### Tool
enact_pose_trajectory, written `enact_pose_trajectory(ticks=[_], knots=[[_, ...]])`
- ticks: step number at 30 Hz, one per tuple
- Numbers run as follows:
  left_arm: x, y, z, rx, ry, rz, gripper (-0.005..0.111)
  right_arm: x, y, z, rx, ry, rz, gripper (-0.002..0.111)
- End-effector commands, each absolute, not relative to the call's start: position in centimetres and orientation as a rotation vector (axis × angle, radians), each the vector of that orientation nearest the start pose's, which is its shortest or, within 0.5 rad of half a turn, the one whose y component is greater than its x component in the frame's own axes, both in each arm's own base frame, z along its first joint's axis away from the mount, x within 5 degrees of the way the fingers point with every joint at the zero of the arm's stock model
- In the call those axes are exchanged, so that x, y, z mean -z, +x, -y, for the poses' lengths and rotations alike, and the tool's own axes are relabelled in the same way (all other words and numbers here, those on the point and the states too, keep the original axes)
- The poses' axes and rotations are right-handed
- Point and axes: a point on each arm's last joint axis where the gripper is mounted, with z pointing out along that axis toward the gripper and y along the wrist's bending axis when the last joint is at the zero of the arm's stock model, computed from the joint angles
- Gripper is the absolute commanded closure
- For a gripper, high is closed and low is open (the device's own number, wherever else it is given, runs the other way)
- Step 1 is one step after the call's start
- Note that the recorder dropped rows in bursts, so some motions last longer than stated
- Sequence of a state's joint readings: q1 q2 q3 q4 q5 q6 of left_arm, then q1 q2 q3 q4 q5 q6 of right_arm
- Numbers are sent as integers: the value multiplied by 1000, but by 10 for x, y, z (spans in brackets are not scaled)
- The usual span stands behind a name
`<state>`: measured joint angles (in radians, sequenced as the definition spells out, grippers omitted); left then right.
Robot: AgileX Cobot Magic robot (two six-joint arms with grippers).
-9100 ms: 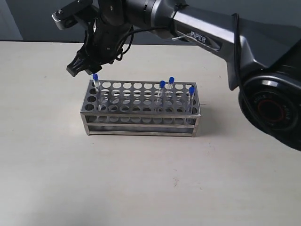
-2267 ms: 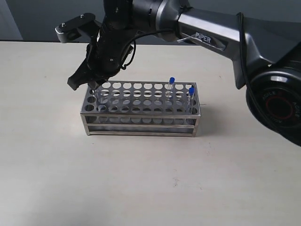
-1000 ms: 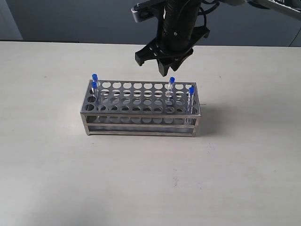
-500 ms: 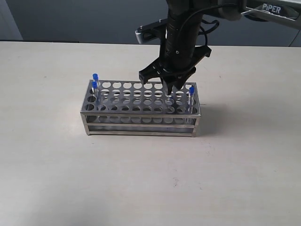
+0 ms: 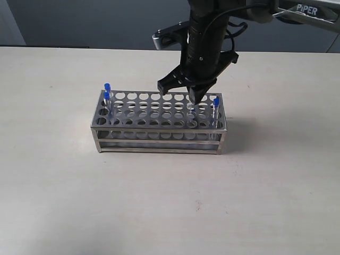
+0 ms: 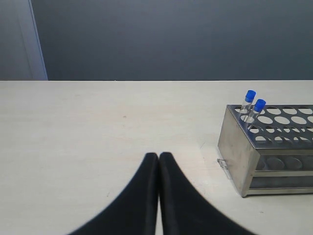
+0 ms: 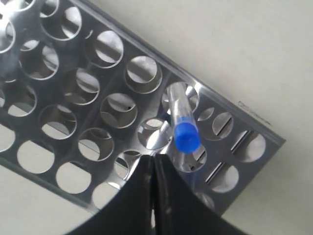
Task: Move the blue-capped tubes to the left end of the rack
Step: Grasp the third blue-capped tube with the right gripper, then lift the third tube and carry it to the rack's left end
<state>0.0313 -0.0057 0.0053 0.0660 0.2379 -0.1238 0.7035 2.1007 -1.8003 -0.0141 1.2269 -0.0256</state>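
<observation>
The steel rack (image 5: pixel 159 129) stands mid-table. Two blue-capped tubes (image 5: pixel 107 86) (image 5: pixel 106 96) stand in its left end, and another (image 5: pixel 216 101) in its right end. My right gripper (image 5: pixel 193 96) is down at the rack's top plate, right of middle, hiding the cap of a back-row tube (image 5: pixel 189 109). In the right wrist view the gripper (image 7: pixel 154 157) is shut. That blue-capped tube (image 7: pixel 186 137) leans just beside one finger, not between them, over the rack (image 7: pixel 123 61). My left gripper (image 6: pixel 159 155) is shut and empty above bare table, with the rack (image 6: pixel 234 142) off to its side.
The left wrist view shows the two left-end tubes (image 6: pixel 250 95) (image 6: pixel 259 104) at the rack's far left corner. A dark wall runs behind the table (image 5: pixel 159 202). The right arm (image 5: pixel 308 10) reaches in from the upper right.
The right gripper set a second tube in the rack's left end, swung right, then dropped onto the back-row tube. Over the last half second it barely moved.
</observation>
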Motion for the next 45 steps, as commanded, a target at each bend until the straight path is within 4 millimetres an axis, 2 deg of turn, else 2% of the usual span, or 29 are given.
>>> enact_pose_trajectory(ticks=[1,8,16,18,23,26,34,36,39,45], knots=[[-192,55,-3,10,-82,-1712,106,-252,331,-275,-67,-1062,-2751,108],[-192,55,-3,10,-82,-1712,106,-276,326,-269,-66,-1043,-2693,108],[-192,55,-3,10,-82,-1712,106,-267,332,-274,-83,-1030,-2678,104],[-192,55,-3,10,-82,-1712,106,-262,332,-276,-99,-1030,-2696,97],[-192,55,-3,10,-82,-1712,106,-248,336,-278,-66,-1044,-2714,68],[-192,55,-3,10,-82,-1712,106,-240,340,-278,-16,-1060,-2715,63],[-192,55,-3,10,-82,-1712,106,-223,347,-282,6,-1070,-2709,70],[-192,55,-3,10,-82,-1712,106,-223,347,-282,5,-1069,-2707,81],[-192,55,-3,10,-82,-1712,106,-223,347,-282,11,-1071,-2704,109],[-192,55,-3,10,-82,-1712,106,-228,344,-276,60,-1086,-2726,108]])
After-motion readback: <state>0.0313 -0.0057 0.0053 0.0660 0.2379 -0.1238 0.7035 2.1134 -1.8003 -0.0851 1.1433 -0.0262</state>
